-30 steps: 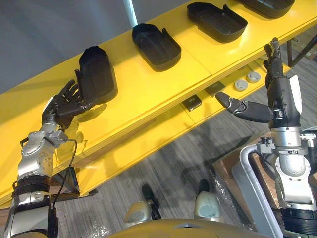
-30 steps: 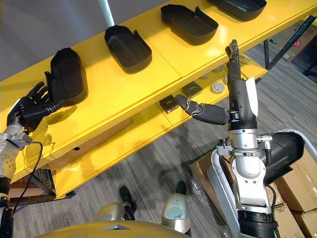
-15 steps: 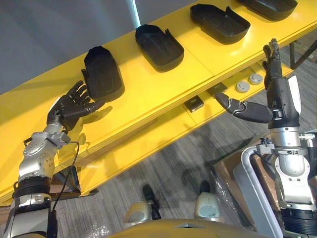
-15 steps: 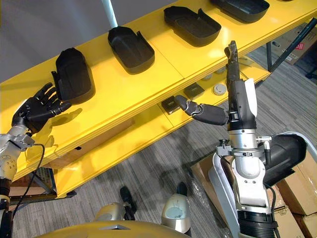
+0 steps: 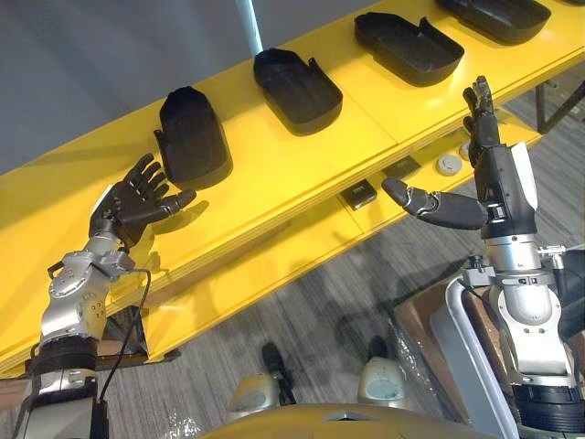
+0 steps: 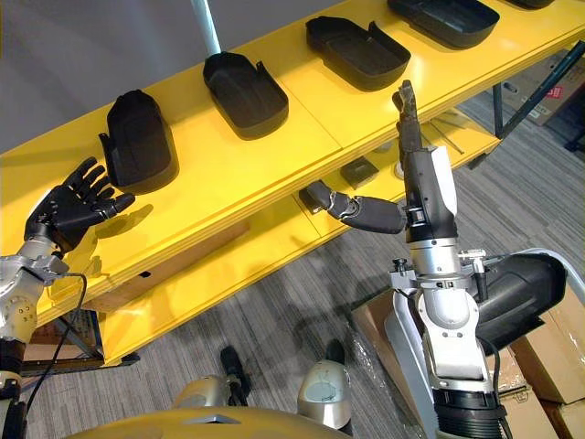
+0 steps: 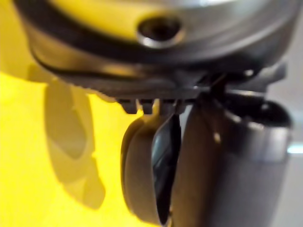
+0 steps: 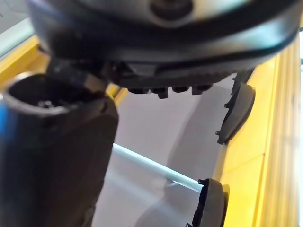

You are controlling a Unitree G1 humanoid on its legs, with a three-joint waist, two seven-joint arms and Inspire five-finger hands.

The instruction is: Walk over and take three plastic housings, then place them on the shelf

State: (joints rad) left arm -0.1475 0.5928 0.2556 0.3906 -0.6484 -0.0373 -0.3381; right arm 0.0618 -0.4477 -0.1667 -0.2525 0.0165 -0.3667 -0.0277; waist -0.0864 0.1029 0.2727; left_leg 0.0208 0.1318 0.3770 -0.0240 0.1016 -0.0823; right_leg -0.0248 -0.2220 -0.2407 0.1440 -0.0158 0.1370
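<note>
Several black plastic housings lie in a row on the yellow shelf (image 5: pixel 302 155). The leftmost housing (image 5: pixel 192 137) rests flat, and a second housing (image 5: pixel 294 84) and a third housing (image 5: pixel 407 46) follow to the right. My left hand (image 5: pixel 137 197) hovers open just left of the leftmost housing, fingers spread, holding nothing. My right hand (image 5: pixel 484 155) stands upright and open in front of the shelf edge, thumb (image 5: pixel 425 203) stretched out to the left, empty.
A lower yellow shelf (image 5: pixel 274 265) carries small dark blocks (image 5: pixel 356 194) and round grey parts (image 5: pixel 448 165). Cardboard boxes (image 6: pixel 548 347) sit on the grey carpet at the right. A pale pole (image 6: pixel 206 27) rises behind the shelf.
My left hand is still just left of the leftmost housing, fingers spread. The housing now lies flat on the shelf. The right hand shifted slightly left.
</note>
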